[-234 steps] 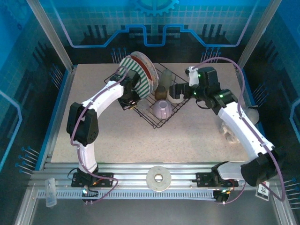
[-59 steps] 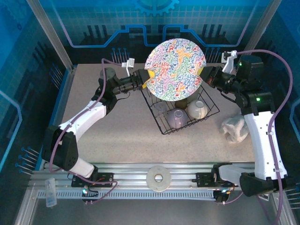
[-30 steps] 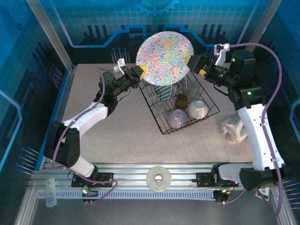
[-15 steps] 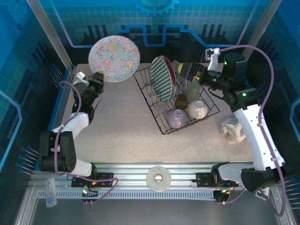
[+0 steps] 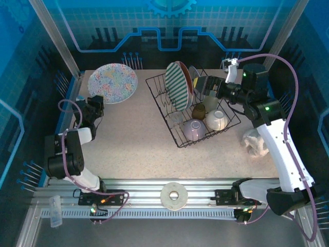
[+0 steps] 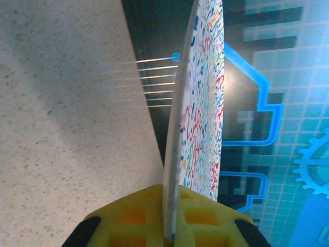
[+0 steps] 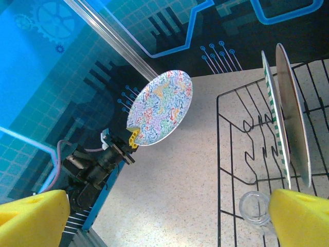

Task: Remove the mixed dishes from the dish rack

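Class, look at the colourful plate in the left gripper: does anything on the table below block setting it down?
Nothing visible does. The left gripper holds the colourful plate above the far-left corner of the table, which looks bare there; the dish rack stands apart to its right.

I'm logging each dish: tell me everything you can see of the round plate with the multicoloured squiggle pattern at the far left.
The round plate is thin and nearly flat, its face crowded with red, blue, green and yellow squiggles on white, its back plain pale grey; it looks like hard plastic or glazed ceramic, unbroken. It stands tilted over the table's far left corner, clear of the black wire dish rack, its lower rim clamped between the left gripper's yellow pads.
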### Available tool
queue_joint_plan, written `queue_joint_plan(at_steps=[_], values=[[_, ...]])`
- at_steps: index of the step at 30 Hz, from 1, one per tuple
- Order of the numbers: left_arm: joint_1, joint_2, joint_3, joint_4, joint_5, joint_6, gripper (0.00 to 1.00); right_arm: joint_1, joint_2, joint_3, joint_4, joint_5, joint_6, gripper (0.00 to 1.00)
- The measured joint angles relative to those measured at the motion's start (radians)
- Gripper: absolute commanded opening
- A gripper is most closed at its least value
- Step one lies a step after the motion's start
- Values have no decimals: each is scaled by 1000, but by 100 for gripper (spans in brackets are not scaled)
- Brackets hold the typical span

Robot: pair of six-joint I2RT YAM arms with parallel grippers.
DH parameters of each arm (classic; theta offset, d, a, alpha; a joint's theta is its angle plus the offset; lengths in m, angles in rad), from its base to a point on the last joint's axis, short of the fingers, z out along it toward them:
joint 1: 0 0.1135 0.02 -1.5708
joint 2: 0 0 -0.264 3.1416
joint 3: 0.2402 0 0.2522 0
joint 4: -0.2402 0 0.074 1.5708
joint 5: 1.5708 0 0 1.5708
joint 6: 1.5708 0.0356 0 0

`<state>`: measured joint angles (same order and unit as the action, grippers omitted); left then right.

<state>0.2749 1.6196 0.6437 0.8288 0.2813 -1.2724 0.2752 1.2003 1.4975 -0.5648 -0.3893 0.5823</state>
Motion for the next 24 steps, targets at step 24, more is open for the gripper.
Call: queue_joint_plan(at_steps=[24], values=[[5, 338, 153, 32, 76, -1, 1, 54, -80, -45, -84, 121, -27, 100]])
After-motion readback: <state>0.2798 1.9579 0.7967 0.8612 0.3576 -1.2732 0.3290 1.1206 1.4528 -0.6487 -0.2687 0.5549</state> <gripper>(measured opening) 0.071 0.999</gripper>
